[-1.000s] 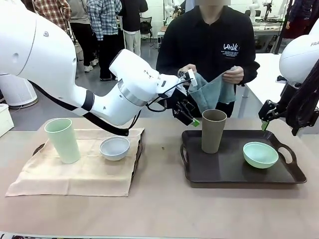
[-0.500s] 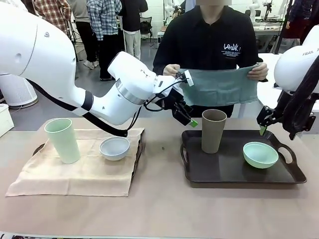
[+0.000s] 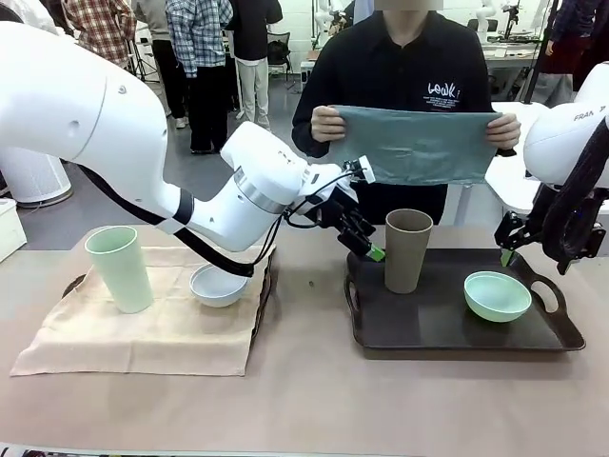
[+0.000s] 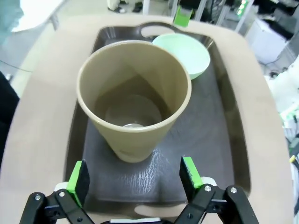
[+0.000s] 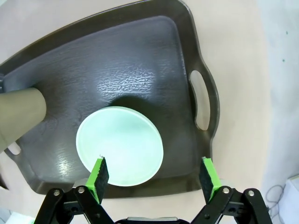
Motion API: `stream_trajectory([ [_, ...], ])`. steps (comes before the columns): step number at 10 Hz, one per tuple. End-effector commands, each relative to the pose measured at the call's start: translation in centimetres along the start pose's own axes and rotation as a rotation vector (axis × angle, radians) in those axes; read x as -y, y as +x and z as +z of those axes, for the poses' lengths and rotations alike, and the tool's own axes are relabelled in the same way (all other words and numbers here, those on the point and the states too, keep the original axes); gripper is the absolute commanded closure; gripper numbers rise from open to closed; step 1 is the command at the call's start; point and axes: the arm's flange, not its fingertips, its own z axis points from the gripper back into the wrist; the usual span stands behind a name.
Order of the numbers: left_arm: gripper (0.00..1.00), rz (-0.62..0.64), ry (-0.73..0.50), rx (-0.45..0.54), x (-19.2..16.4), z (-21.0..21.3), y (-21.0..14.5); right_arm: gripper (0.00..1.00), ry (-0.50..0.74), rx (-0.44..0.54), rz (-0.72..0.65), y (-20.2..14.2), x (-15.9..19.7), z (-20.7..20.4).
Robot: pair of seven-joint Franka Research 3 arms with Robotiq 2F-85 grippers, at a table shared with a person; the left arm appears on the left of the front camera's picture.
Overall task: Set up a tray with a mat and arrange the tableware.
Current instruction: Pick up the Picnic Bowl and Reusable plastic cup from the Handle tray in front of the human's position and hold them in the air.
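Hovers left end effector (image 3: 373,251), fingers apart, just left of taupe-brown cup (image 3: 407,249) on right tray (image 3: 447,333); right end effector (image 3: 507,255) apart above mint green bowl (image 3: 497,295). Pale green cup (image 3: 119,268), white bowl (image 3: 217,284) on left mat (image 3: 143,333).

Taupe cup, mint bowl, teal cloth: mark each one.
taupe cup (image 3: 408,255), front view, middle of its outer wall.
mint bowl (image 5: 119,145), right wrist view, centre of its inside.
teal cloth (image 3: 416,145), front view, middle of the spread fabric.
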Motion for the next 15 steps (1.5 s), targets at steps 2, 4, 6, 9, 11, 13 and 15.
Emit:
stream_trajectory([
  [2,0.00,0.001,-0.033,-0.012,-0.6,-1.5,1.0,0.00,-0.019,-0.048,0.003,1.1,0.4,-2.1],
  [4,0.00,-0.011,-0.037,-0.008,-0.6,-2.1,1.6,0.00,-0.036,-0.110,0.037,0.7,0.7,-3.1],
  [6,0.00,-0.021,-0.053,0.018,-0.4,-3.0,2.4,0.00,-0.041,-0.114,0.045,0.6,0.8,-3.8],
  [9,0.00,-0.020,-0.078,0.025,-0.2,-4.6,3.0,0.00,-0.028,-0.125,0.088,0.3,0.1,-4.8],
  [11,0.00,-0.029,-0.082,0.029,0.1,-5.3,3.1,0.00,0.005,-0.127,0.115,0.1,-0.1,-5.1],
  [13,0.00,-0.042,-0.082,0.059,0.0,-5.5,3.1,0.00,0.018,-0.127,0.125,0.1,0.0,-5.3],
  [15,0.00,-0.053,-0.086,0.110,-0.1,-5.5,3.1,0.33,0.036,-0.117,0.144,0.3,0.2,-5.4],
])
